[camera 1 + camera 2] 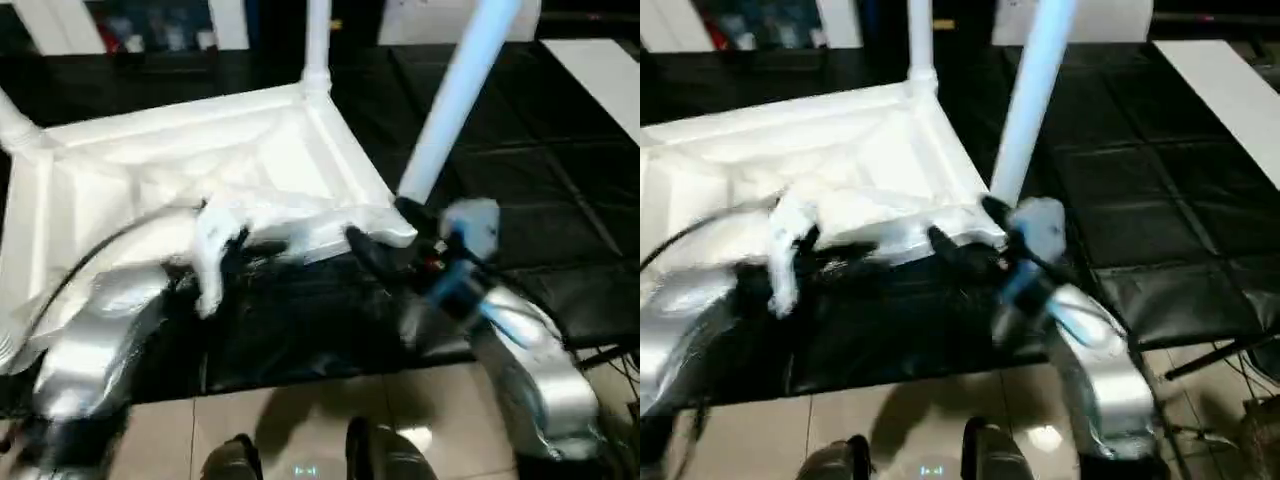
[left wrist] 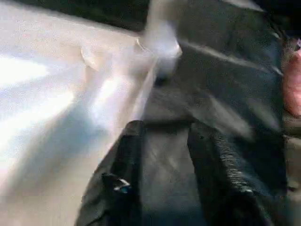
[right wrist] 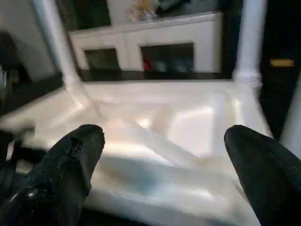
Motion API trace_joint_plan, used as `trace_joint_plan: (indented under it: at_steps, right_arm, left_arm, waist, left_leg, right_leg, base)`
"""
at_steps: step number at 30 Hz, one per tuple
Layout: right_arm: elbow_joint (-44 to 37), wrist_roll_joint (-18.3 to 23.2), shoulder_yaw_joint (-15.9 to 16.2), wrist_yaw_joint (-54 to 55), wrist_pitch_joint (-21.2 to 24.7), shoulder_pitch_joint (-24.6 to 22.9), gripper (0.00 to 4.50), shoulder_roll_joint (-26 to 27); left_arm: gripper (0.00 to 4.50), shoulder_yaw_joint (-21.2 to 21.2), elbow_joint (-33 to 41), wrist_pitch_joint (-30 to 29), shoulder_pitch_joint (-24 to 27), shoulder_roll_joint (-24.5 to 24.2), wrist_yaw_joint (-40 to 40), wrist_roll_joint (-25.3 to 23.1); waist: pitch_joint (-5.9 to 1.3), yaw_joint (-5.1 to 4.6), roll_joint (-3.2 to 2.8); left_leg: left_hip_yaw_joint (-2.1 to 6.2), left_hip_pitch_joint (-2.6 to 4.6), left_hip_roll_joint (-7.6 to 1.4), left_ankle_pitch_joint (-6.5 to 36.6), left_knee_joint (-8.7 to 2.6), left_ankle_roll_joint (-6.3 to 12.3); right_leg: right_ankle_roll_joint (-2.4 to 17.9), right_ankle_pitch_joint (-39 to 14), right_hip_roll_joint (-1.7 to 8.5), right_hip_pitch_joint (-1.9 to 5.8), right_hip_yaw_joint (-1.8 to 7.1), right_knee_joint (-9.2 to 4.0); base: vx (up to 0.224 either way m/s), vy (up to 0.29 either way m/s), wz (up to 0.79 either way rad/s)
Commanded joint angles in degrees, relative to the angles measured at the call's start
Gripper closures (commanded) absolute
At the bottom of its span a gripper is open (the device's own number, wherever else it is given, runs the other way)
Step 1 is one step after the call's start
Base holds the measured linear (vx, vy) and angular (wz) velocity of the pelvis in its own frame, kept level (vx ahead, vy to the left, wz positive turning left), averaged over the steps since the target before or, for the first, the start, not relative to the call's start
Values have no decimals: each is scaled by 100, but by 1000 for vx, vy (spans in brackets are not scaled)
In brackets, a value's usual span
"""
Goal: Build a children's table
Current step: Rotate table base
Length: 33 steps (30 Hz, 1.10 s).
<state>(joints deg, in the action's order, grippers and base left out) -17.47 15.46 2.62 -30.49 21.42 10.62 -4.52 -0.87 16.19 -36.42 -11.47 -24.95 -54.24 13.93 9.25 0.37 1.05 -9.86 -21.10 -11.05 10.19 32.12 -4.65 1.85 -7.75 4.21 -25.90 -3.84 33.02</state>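
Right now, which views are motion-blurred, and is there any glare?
Left eye view: the left gripper and both forearms smear; the table top stays fairly crisp. Left wrist view: heavy streaking across the table edge. Right wrist view: sharpest, fingers clear, soft sheen on the white plastic. Floor tiles show a small lamp reflection.

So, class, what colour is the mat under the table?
Black mat, under the white table; clearest in the left eye view.

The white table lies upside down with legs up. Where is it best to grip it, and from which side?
Probably the near rim of the table top, approached from the robot's side: that raised edge is thin and faces both grippers, and the right gripper already stands wide open before it.
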Motion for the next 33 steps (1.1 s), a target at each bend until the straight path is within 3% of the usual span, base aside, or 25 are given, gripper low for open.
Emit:
trace_joint_plan:
  at_steps: [1, 6, 8, 12, 15, 17, 19, 20, 23, 24, 28, 33]
  right_arm:
    - [282, 2, 154, 82, 48, 205, 0, 89]
    - [885, -281, 381, 301, 160, 602, 0, 298]
    - [1658, -667, 309, 894, 102, 980, 0, 472]
    - [2420, -694, 35, 1391, 231, 1478, 0, 602]
    - [3082, -815, -152, 1819, -41, 1908, 0, 541]
    - [3229, -832, -226, 1966, -118, 1985, 0, 518]
    - [3322, -808, -320, 2080, -152, 2034, 0, 512]
    - [3634, -859, -589, 2395, -363, 2174, 0, 387]
    - [3791, -914, -674, 2501, -481, 2242, 0, 328]
    - [4088, -953, -905, 2653, -717, 2364, 0, 86]
    - [4370, -956, -1123, 2718, -915, 2464, 0, -269]
    - [4682, -947, -1231, 2681, -1112, 2552, 0, -626]
  left_arm:
    - [251, -42, 638, -525, 396, -189, 114, 10]
    - [251, -13, 1073, -1130, 759, -64, 693, -112]
    - [251, 92, 1170, -1437, 853, 71, 1090, -221]
    - [251, 218, 972, -1559, 875, 178, 1597, -617]
    - [251, 340, 719, -1460, 885, 106, 1979, -1034]
    - [251, 355, 712, -1444, 883, 86, 2049, -1053]
    - [251, 354, 700, -1402, 878, 83, 2085, -1064]
    - [251, 318, 685, -1324, 815, 120, 2225, -1055]
    - [251, 308, 686, -1310, 785, 146, 2299, -1051]
    - [251, 323, 656, -1153, 713, 182, 2353, -1064]
    - [251, 332, 629, -999, 668, 238, 2364, -1068]
    - [251, 363, 561, -835, 651, 241, 2447, -1083]
  waist:
    - [-436, 2, -123]
    - [-429, 15, -128]
    - [-423, -17, -115]
    - [-457, -10, -127]
    - [-498, -11, -124]
    - [-502, -6, -129]
    - [-507, 1, -124]
    - [-498, 11, -159]
    - [-502, 40, -144]
    - [-504, 70, -145]
    - [-516, 148, -146]
    - [-520, 163, -118]
  left_leg:
    - [11, 39, -159, 1155, -349, 290]
    - [10, 42, -132, 1289, -349, 178]
    - [28, 29, -126, 1249, -356, 93]
    - [18, 36, -94, 1214, -317, 102]
    - [15, 42, -90, 956, -292, 163]
    - [1, 48, -80, 876, -281, 205]
    - [-5, 33, -78, 842, -272, 243]
    - [-3, 44, -81, 866, -273, 247]
    - [-16, 64, -81, 946, -263, 229]
    - [-20, 63, -80, 961, -258, 233]
    - [-29, 94, -81, 1046, -243, 231]
    - [-18, 31, -56, 1068, -225, 279]
  right_leg:
    - [1060, -1719, 258, 399, 273, -339]
    - [955, -1869, 244, 397, 274, -368]
    - [1003, -1837, 242, 398, 272, -344]
    - [852, -1751, 230, 417, 274, -343]
    - [940, -1239, 214, 435, 267, -285]
    - [1018, -1101, 217, 431, 265, -269]
    - [1032, -1067, 221, 442, 271, -259]
    - [1043, -1087, 213, 426, 259, -260]
    - [1053, -1140, 198, 413, 255, -262]
    - [1022, -1157, 205, 416, 257, -264]
    - [1004, -1211, 194, 397, 249, -270]
    - [937, -1341, 201, 425, 226, -278]
  base:
    - [0, 0, 0]
    - [0, 0, 0]
    - [0, 0, 0]
    - [0, 0, 0]
    - [0, 0, 0]
    - [0, 0, 0]
    - [0, 0, 0]
    - [0, 0, 0]
    - [0, 0, 0]
    - [0, 0, 0]
    - [0, 0, 0]
    - [0, 0, 0]
